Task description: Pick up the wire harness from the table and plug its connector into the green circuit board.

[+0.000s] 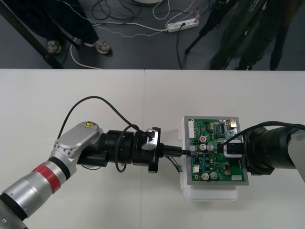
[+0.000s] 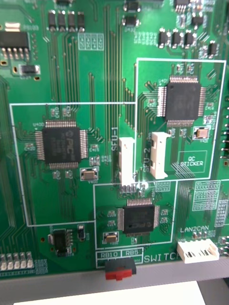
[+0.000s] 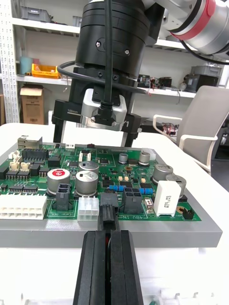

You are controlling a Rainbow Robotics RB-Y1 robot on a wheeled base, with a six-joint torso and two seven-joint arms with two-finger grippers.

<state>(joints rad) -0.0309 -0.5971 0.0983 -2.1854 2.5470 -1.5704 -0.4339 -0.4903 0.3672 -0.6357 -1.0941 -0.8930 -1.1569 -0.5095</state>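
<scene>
I had the left claw [image 1: 187, 151] clenched on the plug [image 3: 108, 212] at the board's [image 1: 214, 157] nine o'clock edge, seemingly seated or nearly so, leaving only a last push and release, while the right claw [image 3: 93, 138] stood spread open just past the board's right edge.

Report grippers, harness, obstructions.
Left gripper shut on plug. Plug at left edge of green board, seating unclear. Right gripper open just past its right edge, clear of plug.

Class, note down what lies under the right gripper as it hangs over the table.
The white table top lies under the right gripper, beside the green circuit board on its white base; chips and white connectors show there. From above, the gripper's wrist camera covers that patch of board.
</scene>
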